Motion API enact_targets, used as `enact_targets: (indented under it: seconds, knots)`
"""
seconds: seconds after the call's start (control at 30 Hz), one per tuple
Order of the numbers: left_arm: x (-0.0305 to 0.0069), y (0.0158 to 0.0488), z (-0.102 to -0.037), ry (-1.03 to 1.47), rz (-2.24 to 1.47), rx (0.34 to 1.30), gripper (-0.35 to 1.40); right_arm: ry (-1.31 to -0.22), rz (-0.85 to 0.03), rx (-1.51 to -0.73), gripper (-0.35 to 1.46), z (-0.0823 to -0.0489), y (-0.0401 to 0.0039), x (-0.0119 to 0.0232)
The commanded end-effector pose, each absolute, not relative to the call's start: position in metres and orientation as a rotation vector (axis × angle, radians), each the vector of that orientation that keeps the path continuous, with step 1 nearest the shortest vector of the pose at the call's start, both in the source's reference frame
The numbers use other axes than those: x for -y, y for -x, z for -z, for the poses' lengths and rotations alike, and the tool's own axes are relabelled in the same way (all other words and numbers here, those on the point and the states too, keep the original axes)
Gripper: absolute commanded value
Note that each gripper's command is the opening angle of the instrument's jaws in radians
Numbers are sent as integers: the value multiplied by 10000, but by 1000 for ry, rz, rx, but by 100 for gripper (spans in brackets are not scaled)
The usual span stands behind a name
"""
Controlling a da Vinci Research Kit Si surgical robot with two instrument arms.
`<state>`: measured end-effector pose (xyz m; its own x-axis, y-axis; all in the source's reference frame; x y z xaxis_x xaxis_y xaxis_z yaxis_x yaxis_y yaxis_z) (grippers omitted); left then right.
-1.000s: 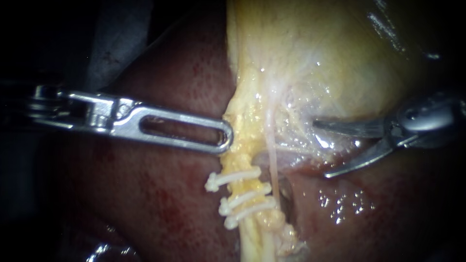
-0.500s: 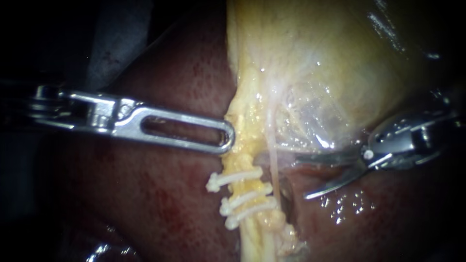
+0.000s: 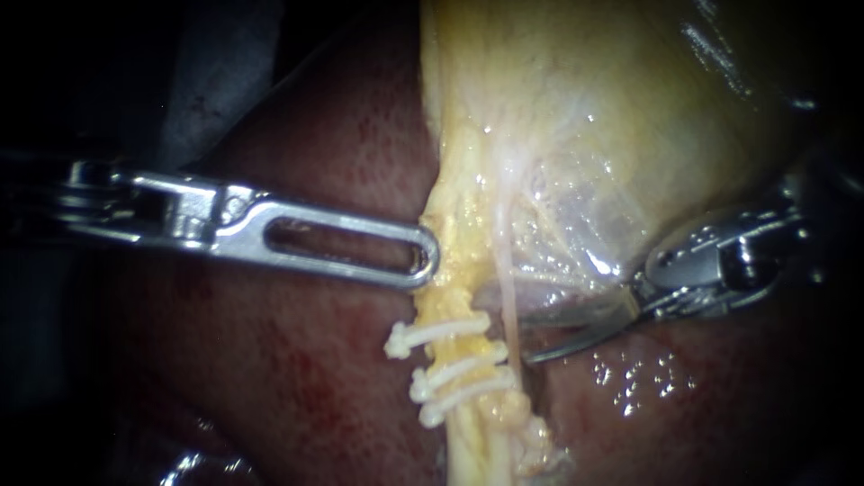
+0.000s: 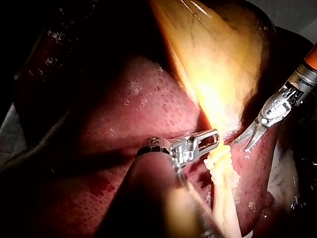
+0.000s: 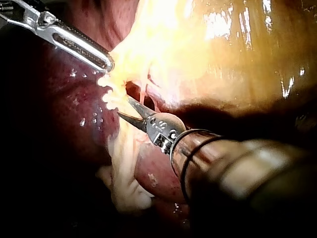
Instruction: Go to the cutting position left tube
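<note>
- Endoscope view first: reaches in from the left with the left instrument (image 3: pixel 425 258), slotted jaws pressed together on the edge of the yellow tissue (image 3: pixel 454 225), just above the clips.
- Picks out the left tube (image 3: pixel 468 445) as the yellow strand running down over the liver (image 3: pixel 297 360), crossed by three white clips (image 3: pixel 454 369).
- Shows a thin pale strand (image 3: pixel 507 297) lying close along its right side.
- Comes in from the right with the right instrument (image 3: pixel 531 340), curved blades parted, nothing gripped between them.
- Holds the blade tips just right of the thin strand, about level with the upper two clips, not around the left tube.
- Tucks the upper blade partly under a glistening film below the gallbladder (image 3: pixel 585 135).
- Right wrist view: puts the parted blades ahead of the shaft, tips close to the clips.
- Left wrist view: sets the right instrument across the tube from the slotted jaws, blades apart.
</note>
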<state>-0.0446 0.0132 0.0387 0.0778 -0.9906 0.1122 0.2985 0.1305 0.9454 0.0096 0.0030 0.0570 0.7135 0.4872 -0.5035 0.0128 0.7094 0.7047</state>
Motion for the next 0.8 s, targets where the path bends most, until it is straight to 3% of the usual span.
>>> enact_targets:
  seconds: [0.03,0.8]
  knots:
    - [-131,447,-387,-922,1207,995,-35,-745,-291,-740,18,-572,-98,-30]
    - [-131,450,-384,-921,1210,995,-35,-746,-271,-737,16,-592,-114,-25]
